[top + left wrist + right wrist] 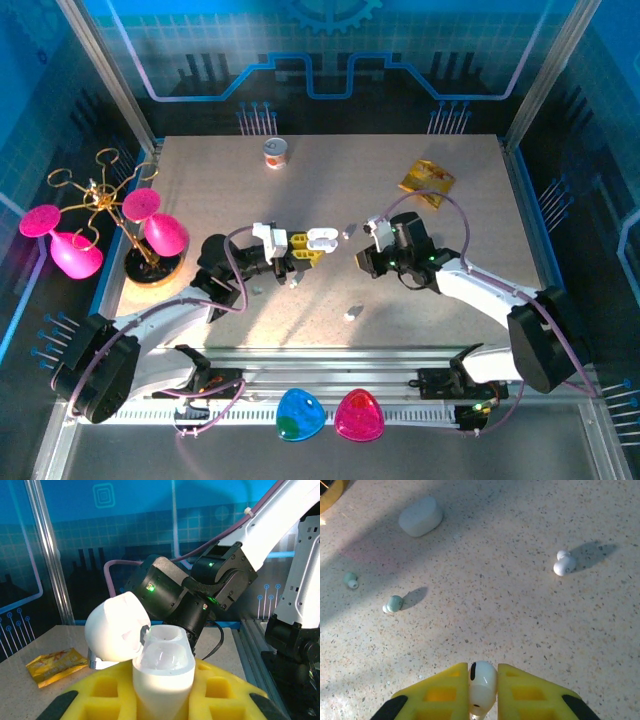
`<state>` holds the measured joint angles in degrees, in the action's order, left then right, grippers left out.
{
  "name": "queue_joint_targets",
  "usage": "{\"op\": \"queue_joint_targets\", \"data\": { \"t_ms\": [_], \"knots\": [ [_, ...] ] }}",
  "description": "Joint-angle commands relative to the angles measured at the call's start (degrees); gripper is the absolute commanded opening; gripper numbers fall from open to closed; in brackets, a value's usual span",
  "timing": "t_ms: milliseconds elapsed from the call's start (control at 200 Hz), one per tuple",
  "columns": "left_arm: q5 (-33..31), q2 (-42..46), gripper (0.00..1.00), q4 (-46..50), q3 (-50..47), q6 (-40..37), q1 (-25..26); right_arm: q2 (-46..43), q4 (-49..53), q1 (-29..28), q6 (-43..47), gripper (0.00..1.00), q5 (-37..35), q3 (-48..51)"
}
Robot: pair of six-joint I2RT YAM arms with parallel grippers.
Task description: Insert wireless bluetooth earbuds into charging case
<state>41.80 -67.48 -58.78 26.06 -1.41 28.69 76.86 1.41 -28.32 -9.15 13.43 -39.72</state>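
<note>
Your left tool (pixel 162 702) is clamped shut around the base of the charging case (pixel 162 665). It holds the case off the table (pixel 450 200) with the lid flipped back, so the mouth faces up and out toward the other arm. That makes sense to me, since a steady, open target is easier than chasing a case that slides around. The wells I can see inside the case look empty, though the glare makes it hard to be sure.

Your right tool (pixel 484 672), just right of the case from above, has pinched down tight on one white earbud (pixel 482 686). It grips the earbud by its sides with one end poking out free, ready to feed in. A loose earbud (pixel 350 314) lies on the table on the arm-base side of the case. A second closed case (pixel 421 516) is down there too, and I can't see into it.
</note>
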Motion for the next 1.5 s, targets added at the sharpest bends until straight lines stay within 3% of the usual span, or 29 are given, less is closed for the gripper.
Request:
{"op": "queue_joint_targets", "data": {
  "t_ms": [0, 155, 310, 520, 640, 880, 1146, 1281, 1496],
  "knots": [
    [-0.40, 0.50, 0.00, -0.72, -0.82, 0.86, 0.32, -0.64, 1.03, 0.70, 4.11, 0.11, 4.00, 0.29],
    [-0.43, 0.72, 0.00, -0.53, -1.10, 0.79, 0.32, 2.38, 9.49, 0.66, 5.58, 0.09, 6.44, -1.45],
    [-0.84, 0.85, 0.00, -0.48, -1.26, 0.61, 0.37, 6.79, 9.14, -1.02, 4.18, 0.10, 16.02, -0.66],
    [-1.01, 1.43, 0.00, -0.36, -1.54, 0.97, 0.29, 16.46, 13.44, -2.14, -0.30, 0.10, 10.20, -4.64],
    [-1.24, 1.69, 0.00, -0.14, -1.66, 0.80, 0.34, 19.09, 15.43, -1.36, -3.32, 0.15, 6.84, -6.04],
    [-1.28, 1.40, 0.00, 0.07, -1.45, 0.51, 0.33, 16.23, 19.74, -0.82, -6.38, 0.33, -0.21, -6.43],
    [-1.02, 0.60, 0.00, -1.17, -1.36, 0.97, 0.33, 14.06, 25.23, -0.41, -8.60, 0.31, -6.75, -8.59],
    [-1.15, 0.73, 0.00, -0.95, -1.40, 0.66, 0.26, 12.59, 25.69, -0.45, -8.51, 0.34, -6.88, -8.88],
    [-1.07, 0.61, 0.00, -0.98, -1.40, 0.60, 0.31, 10.92, 29.24, -0.49, -10.23, 0.36, -13.06, -9.73]
  ]
}}
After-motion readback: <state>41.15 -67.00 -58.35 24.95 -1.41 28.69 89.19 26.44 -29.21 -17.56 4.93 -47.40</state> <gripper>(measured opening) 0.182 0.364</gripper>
